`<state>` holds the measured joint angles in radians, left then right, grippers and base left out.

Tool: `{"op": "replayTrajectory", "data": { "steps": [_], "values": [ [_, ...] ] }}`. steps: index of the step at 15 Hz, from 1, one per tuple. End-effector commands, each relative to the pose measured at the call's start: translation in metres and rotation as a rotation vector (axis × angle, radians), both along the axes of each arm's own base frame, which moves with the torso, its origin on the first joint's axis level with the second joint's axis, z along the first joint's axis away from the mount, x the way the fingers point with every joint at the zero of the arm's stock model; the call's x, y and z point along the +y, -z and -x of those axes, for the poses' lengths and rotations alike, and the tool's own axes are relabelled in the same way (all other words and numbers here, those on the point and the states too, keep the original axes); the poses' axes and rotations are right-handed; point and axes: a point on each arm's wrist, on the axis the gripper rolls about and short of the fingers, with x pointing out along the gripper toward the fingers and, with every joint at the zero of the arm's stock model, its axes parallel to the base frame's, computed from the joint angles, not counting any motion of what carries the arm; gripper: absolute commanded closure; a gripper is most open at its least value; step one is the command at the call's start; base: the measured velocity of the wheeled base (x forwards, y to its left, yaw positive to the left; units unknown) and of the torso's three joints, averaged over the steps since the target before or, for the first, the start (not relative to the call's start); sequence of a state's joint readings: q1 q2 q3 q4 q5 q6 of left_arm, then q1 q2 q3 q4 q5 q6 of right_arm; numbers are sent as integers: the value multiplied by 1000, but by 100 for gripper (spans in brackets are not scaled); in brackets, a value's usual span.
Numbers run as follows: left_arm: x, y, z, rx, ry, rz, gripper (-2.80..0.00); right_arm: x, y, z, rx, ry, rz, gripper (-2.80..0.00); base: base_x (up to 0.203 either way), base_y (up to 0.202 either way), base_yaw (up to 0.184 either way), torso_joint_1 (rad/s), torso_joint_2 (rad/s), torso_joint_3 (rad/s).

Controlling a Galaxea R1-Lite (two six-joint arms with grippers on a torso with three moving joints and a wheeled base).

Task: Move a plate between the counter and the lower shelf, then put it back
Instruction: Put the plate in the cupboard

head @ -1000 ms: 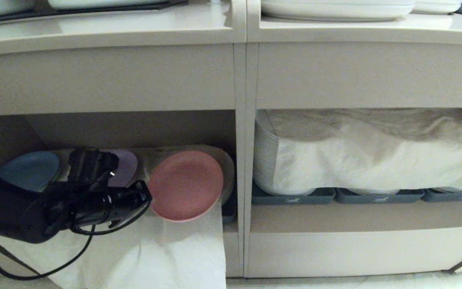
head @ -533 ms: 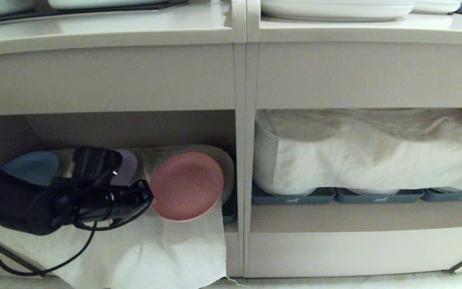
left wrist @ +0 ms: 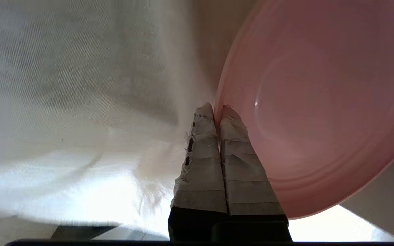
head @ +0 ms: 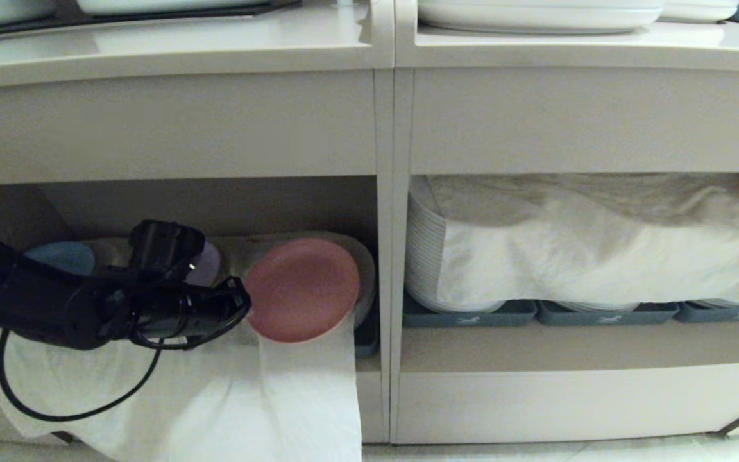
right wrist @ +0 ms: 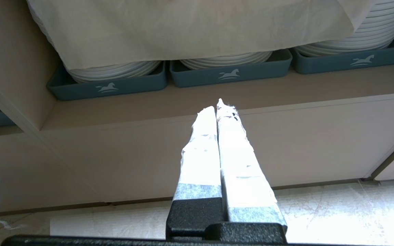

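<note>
The pink plate hangs tilted at the mouth of the lower shelf, over a larger pale plate behind it. My left gripper reaches in from the left and is shut on the plate's left rim. In the left wrist view the taped fingers pinch the plate at its edge, with white cloth beneath. The counter runs along the top. In its own wrist view my right gripper hangs shut and empty before the right cubby's front panel.
A blue plate and a purple plate lie behind my left arm. White cloth drapes over the shelf's front. The upright divider stands just right of the plate. Cloth-covered white plate stacks sit in dark trays.
My left arm has pushed slightly right and inward with the pink plate, which now sits a little deeper in the cubby. The arm covers more of the blue plate.
</note>
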<state>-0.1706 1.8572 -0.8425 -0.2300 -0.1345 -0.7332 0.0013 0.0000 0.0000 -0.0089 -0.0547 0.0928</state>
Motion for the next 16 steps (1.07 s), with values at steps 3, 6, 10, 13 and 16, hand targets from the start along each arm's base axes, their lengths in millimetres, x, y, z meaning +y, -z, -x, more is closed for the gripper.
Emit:
{"op": "replayTrajectory", "data": {
  "steps": [3,6,10,13,16],
  "values": [
    [-2,1,-11,-7,-3,5,0,0,0,0,0,0,-1,0,0,0,0,0,0,0],
    [-2,7,-14,8,-4,3,0,0,0,0,0,0,-1,0,0,0,0,0,0,0],
    [-3,10,-21,10,-4,3,0,0,0,0,0,0,-1,0,0,0,0,0,0,0],
    [-5,10,-28,2,-7,4,0,0,0,0,0,0,-1,0,0,0,0,0,0,0],
    [-6,10,-34,-4,-9,6,0,0,0,0,0,0,-1,0,0,0,0,0,0,0]
  ]
}}
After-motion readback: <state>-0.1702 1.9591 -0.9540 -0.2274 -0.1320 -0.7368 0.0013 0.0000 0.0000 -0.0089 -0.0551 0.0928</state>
